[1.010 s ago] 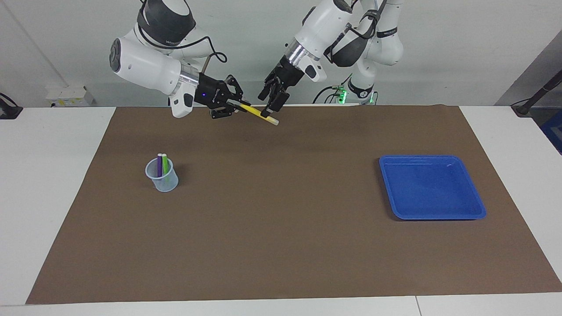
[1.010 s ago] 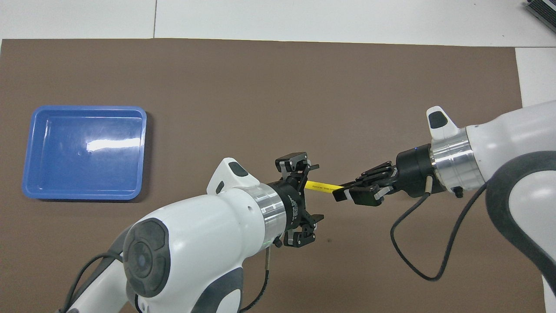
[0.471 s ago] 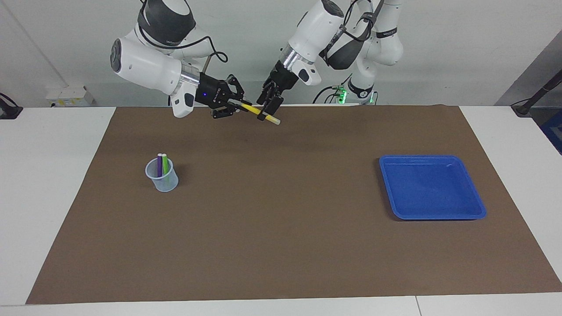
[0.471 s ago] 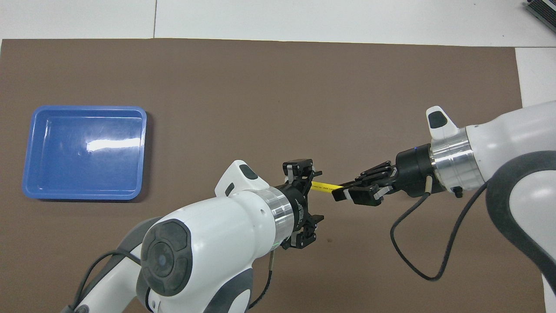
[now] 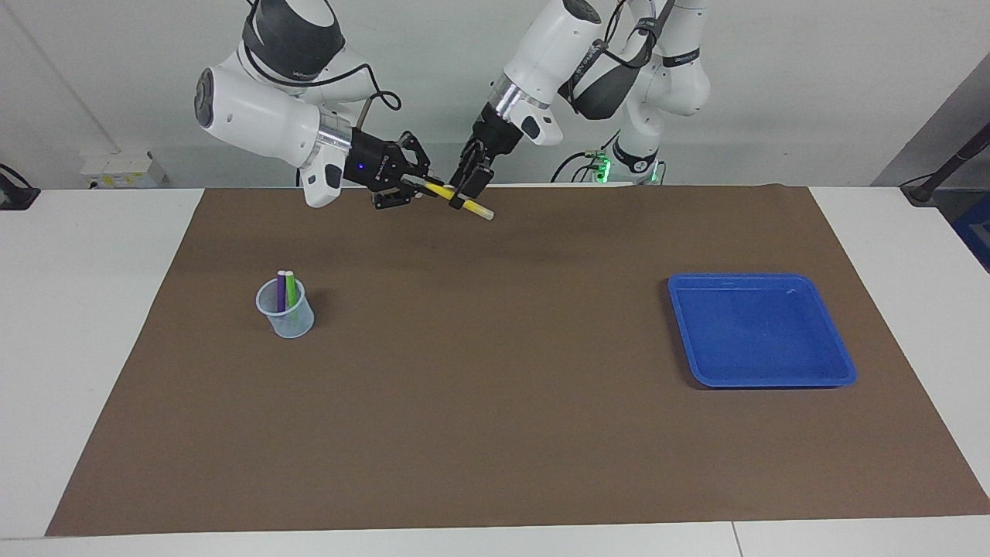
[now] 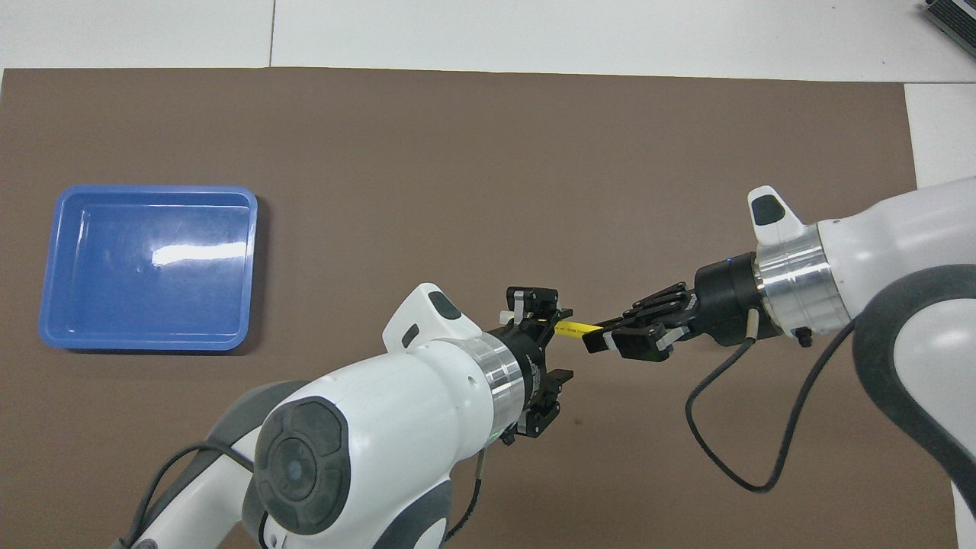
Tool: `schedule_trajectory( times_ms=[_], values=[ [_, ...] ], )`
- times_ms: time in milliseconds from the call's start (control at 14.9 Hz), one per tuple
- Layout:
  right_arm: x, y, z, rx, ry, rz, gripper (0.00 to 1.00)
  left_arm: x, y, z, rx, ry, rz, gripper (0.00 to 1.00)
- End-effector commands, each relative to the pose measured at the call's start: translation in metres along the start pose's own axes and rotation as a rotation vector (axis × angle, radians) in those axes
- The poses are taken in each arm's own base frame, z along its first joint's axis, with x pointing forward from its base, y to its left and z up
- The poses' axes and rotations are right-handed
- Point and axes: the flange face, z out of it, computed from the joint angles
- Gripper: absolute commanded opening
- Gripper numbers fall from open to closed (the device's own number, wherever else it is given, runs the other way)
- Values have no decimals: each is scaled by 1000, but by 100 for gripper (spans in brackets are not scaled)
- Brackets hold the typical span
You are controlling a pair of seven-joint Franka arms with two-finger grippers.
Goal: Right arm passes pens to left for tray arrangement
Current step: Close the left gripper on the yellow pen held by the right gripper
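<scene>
Right gripper (image 5: pixel 411 188) clamped on yellow pen (image 5: pixel 456 201), held in air over mat (image 5: pixel 495 433). Left gripper (image 5: pixel 469 183) astride pen's free part; whether gripping, cannot tell. Purple pen (image 5: pixel 281 290) and green pen (image 5: pixel 291 291) upright in cup (image 5: pixel 288 319). Tray (image 5: pixel 762 377) toward left arm's end.

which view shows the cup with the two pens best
The facing view: the cup stands in plain sight toward the right arm's end, purple pen and green pen upright inside. The overhead view does not show it.
</scene>
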Motion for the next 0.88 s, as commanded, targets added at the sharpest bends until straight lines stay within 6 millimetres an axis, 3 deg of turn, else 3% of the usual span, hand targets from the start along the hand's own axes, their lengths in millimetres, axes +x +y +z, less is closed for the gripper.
schedule_trajectory(
  times_ms=[0,337,606,808],
  values=[
    [-5,-2,0,14,30,-23,0,-6,2,-2,-11,45,-4,64],
    [-5,-3,-1,15,32,-24,0,-9,6,4,-20,77,-3,58],
    [-5,-3,-1,15,32,-24,0,-8,6,5,-20,78,-7,33],
    [-4,-3,-1,17,34,-25,0,-15,10,0,35,110,2,32]
  ],
)
